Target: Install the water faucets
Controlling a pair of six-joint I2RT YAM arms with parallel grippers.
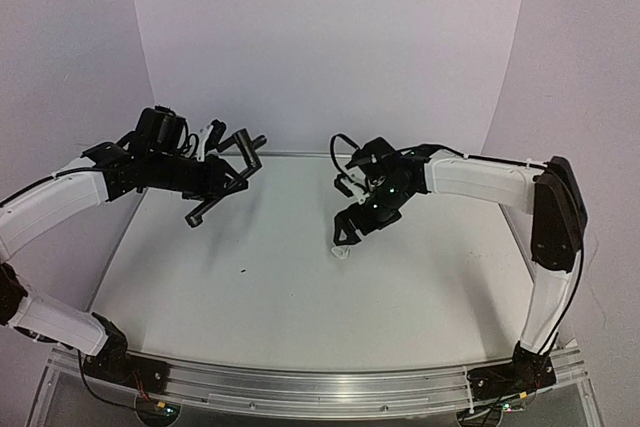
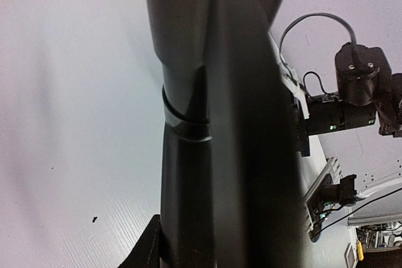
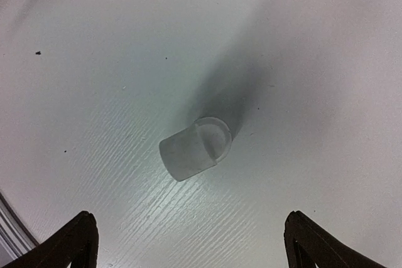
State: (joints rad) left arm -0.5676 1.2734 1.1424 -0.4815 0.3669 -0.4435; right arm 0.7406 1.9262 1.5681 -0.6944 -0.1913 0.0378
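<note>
The left hand [image 1: 228, 179] is clenched on the black pipe [image 1: 250, 147], held above the bench [image 1: 250, 287]. Stiff, smooth metal, it looks likely to twist unless gripped mid-shaft. The right hand [image 3: 188, 233] hangs spread above the white fitting [image 3: 195, 149], which lies on its side, probably light and prone to rolling.

We log: fitting [image 3: 195, 149] on the table [image 1: 250, 277], right of centre; pipe [image 1: 207, 207] above its left rear.

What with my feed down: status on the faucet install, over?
Left end effector shut on black pipe, held aloft. Right end effector open over white fitting lying on table. No obstruction seen.
</note>
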